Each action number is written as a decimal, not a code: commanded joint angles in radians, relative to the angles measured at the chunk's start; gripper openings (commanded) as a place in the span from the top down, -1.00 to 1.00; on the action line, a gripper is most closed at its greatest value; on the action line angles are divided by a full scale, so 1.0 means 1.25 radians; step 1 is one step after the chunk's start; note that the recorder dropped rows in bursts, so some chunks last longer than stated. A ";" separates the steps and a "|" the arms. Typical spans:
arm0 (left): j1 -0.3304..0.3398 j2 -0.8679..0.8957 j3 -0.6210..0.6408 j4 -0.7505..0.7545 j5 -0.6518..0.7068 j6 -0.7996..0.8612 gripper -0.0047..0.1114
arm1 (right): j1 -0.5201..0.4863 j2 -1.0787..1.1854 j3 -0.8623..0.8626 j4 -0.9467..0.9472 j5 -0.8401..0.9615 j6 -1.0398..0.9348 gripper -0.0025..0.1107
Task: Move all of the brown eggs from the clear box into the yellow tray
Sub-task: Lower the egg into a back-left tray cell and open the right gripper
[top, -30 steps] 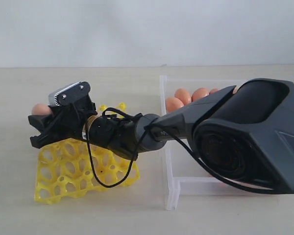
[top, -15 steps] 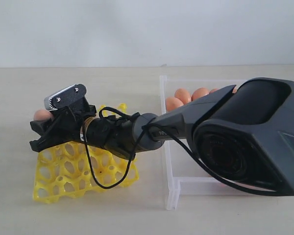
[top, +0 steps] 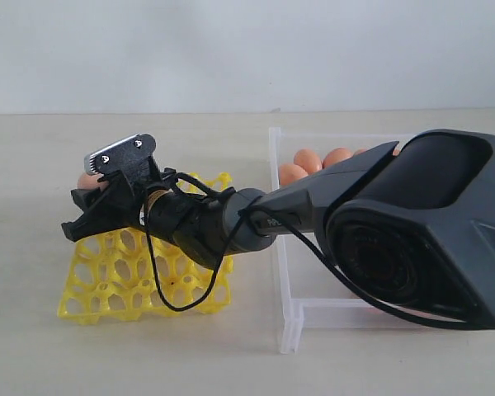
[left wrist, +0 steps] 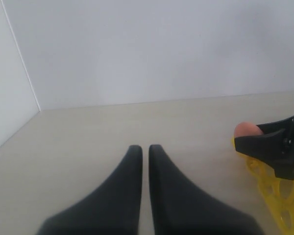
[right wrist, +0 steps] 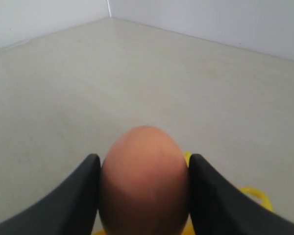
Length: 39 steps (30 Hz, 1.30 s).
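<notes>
My right gripper (top: pixel 84 208) reaches across to the left and hangs over the far left part of the yellow tray (top: pixel 124 276). It is shut on one brown egg (top: pixel 88 181), which fills the space between the fingers in the right wrist view (right wrist: pixel 143 183), with a bit of the yellow tray (right wrist: pixel 255 193) below it. More brown eggs (top: pixel 309 162) lie at the back of the clear box (top: pixel 289 318) on the right. My left gripper (left wrist: pixel 145 149) is shut and empty, well above bare table. From there the held egg (left wrist: pixel 247 129) shows to one side.
The right arm's large black body (top: pixel 412 239) hides most of the clear box. A black cable loop (top: pixel 177 301) hangs from the wrist over the tray. Bare beige table lies in front of and to the left of the tray.
My right gripper, still shut on the egg, has shifted a little to the right. The yellow tray has also shifted and now looks flatter on the table.
</notes>
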 commanded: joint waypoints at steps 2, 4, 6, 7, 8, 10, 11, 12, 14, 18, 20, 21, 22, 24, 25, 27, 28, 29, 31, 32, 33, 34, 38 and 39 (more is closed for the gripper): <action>-0.001 -0.001 0.003 0.000 -0.002 -0.004 0.85 | -0.002 -0.032 0.002 0.008 -0.014 -0.028 0.96; -0.001 -0.001 0.003 0.000 -0.002 -0.004 0.85 | -0.002 -0.034 0.002 0.035 -0.009 -0.032 0.96; -0.001 -0.001 0.003 0.000 -0.002 -0.004 0.85 | -0.002 -0.034 0.002 0.052 -0.004 -0.032 0.96; -0.001 -0.001 0.003 0.000 -0.002 -0.004 0.85 | -0.002 -0.034 0.002 0.057 0.004 -0.032 0.96; -0.001 -0.001 0.003 0.000 -0.002 -0.004 0.85 | -0.002 -0.034 0.002 0.063 0.011 -0.032 0.96; -0.001 -0.001 0.003 0.000 -0.002 -0.004 0.85 | -0.002 -0.034 0.002 0.076 0.034 -0.032 0.96; -0.001 -0.001 0.003 0.000 -0.002 -0.004 0.85 | -0.002 -0.034 0.002 0.083 0.043 -0.032 0.96; -0.001 -0.001 0.003 0.000 -0.002 -0.004 0.85 | -0.002 -0.034 0.002 0.085 0.049 -0.031 0.96; -0.001 -0.001 0.003 0.000 -0.002 -0.004 0.85 | -0.002 -0.034 0.002 0.085 0.054 -0.023 0.96; -0.001 -0.001 0.003 0.000 -0.002 -0.004 0.85 | -0.002 -0.034 0.002 0.085 0.060 -0.008 0.96; -0.001 -0.001 0.003 0.000 -0.002 -0.004 0.85 | -0.002 -0.034 0.002 0.085 0.062 0.011 0.96; -0.001 -0.001 0.003 0.000 -0.002 -0.004 0.85 | -0.002 -0.034 0.002 0.085 0.062 0.018 0.96; -0.001 -0.001 0.003 0.000 -0.002 -0.004 0.85 | -0.002 -0.034 0.002 0.085 0.062 0.018 0.96; -0.001 -0.001 0.003 0.000 -0.002 -0.004 0.85 | -0.002 -0.032 0.002 0.085 0.062 0.018 0.96; -0.001 -0.001 0.003 0.000 -0.002 -0.004 0.85 | -0.002 -0.030 0.002 0.085 0.066 0.018 0.96; -0.001 -0.001 0.003 0.000 -0.002 -0.004 0.85 | -0.002 -0.030 0.002 0.085 0.083 0.018 0.96; -0.001 -0.001 0.003 0.000 -0.002 -0.004 0.85 | -0.002 -0.030 0.002 0.085 0.094 0.018 0.96; -0.001 -0.001 0.003 0.000 -0.002 -0.004 0.85 | -0.002 -0.030 0.002 0.085 0.100 0.018 0.96; -0.001 -0.001 0.003 0.000 -0.002 -0.004 0.85 | -0.002 -0.030 0.002 0.085 0.108 0.016 0.96; -0.001 -0.001 0.003 0.000 -0.002 -0.004 0.85 | -0.002 -0.030 0.002 0.085 0.110 0.016 0.96; -0.001 -0.001 0.003 0.000 -0.002 -0.004 0.85 | -0.002 -0.030 0.002 0.085 0.110 0.016 0.96; -0.001 -0.001 0.003 0.000 -0.002 -0.004 0.85 | -0.002 -0.030 0.002 0.085 0.110 0.016 0.96; -0.001 -0.001 0.003 0.000 -0.002 -0.004 0.85 | -0.002 -0.030 0.002 0.085 0.112 0.016 0.96; -0.001 -0.001 0.003 0.000 -0.002 -0.004 0.85 | -0.002 -0.030 0.002 0.085 0.111 0.016 0.96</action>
